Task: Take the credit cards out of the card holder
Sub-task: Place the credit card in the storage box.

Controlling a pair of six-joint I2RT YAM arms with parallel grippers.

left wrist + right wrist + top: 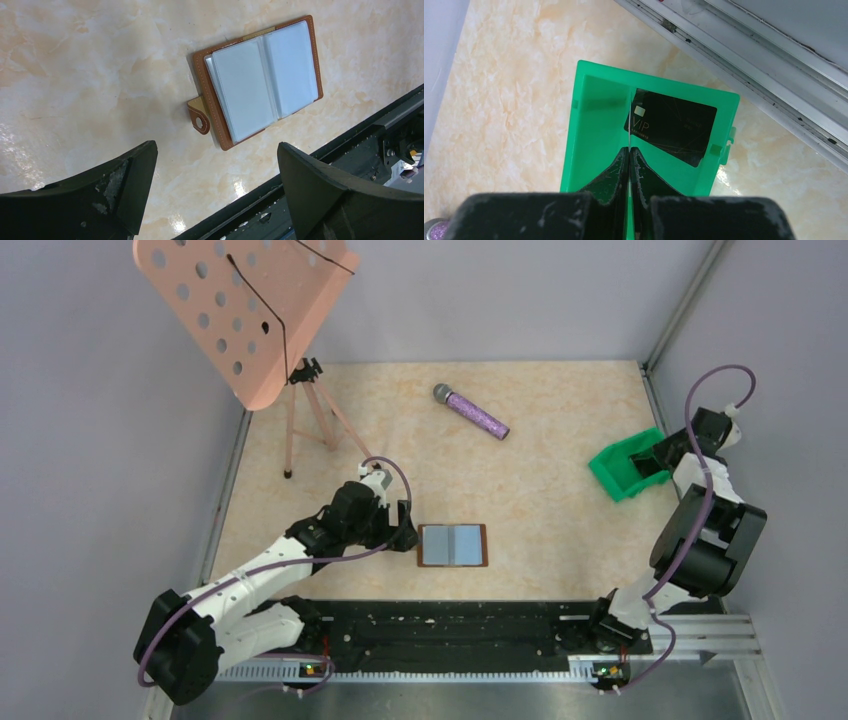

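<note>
The brown card holder lies spread open, clear sleeves up, on the worktop near the front rail, laid flat so its pockets can be reached from above. The left pincer hangs just beside its left edge, jaws wide apart and holding nothing, seemingly placed to pin or pick at the sleeves. Well apart, the right pincer hovers over the green bin, jaws pressed together, where a black VIP card already rests. A thin pale line rising from its tips may be another card, edge-on.
</note>
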